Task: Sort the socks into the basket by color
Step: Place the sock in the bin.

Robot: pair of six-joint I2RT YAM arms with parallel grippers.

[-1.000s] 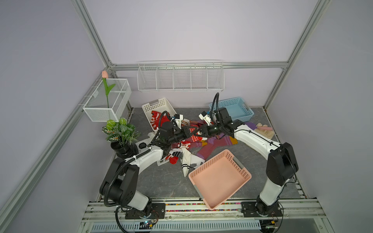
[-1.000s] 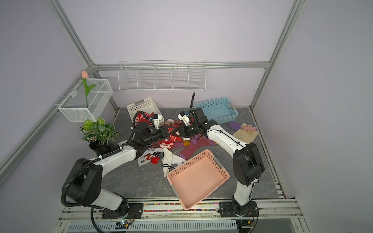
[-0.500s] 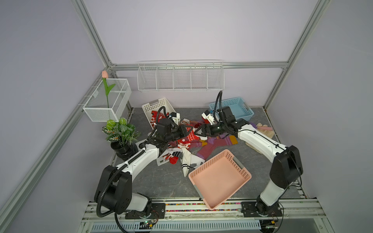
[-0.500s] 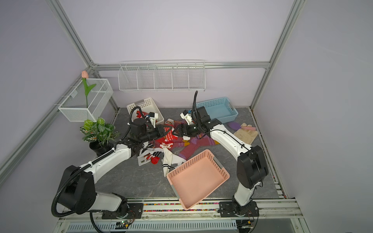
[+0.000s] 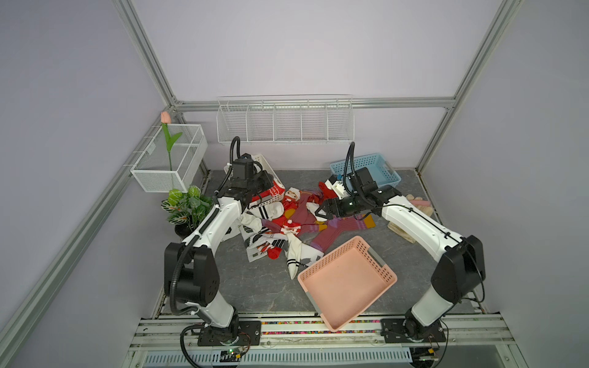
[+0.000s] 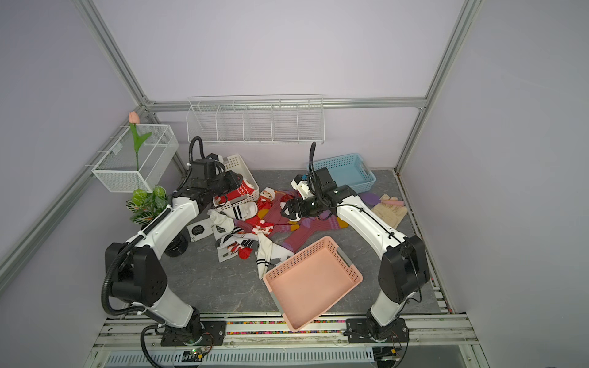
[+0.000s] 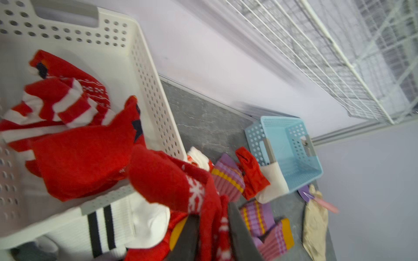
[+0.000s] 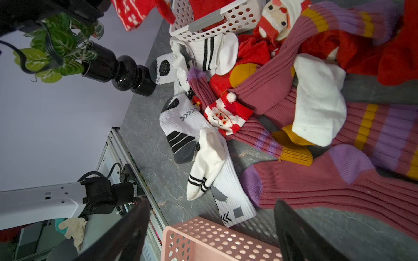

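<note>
A heap of socks [image 5: 288,223] lies mid-table: red Santa ones, white ones with black stripes [image 8: 210,52] and purple-maroon ones with orange bands [image 8: 339,187]. My left gripper [image 7: 213,218] is shut on a red sock with a white snowflake [image 7: 181,180], held at the near rim of the white basket [image 7: 147,79]. That basket holds more red socks [image 7: 74,156]. In both top views my left gripper [image 5: 266,188] hangs over that basket [image 6: 236,161]. My right gripper [image 5: 321,212] stands open and empty, high over the heap's right side, fingers [image 8: 135,217] wide apart.
An empty pink basket [image 5: 366,255] sits tilted at the front. A blue basket [image 5: 387,165] stands at the back right, with beige gloves [image 5: 422,207] and a purple brush beside it. A potted plant [image 5: 188,207] stands left. Wire racks hang on the walls.
My right gripper has opened and drawn slightly right. My left gripper has carried the red sock away from the heap, back and left, to the white basket.
</note>
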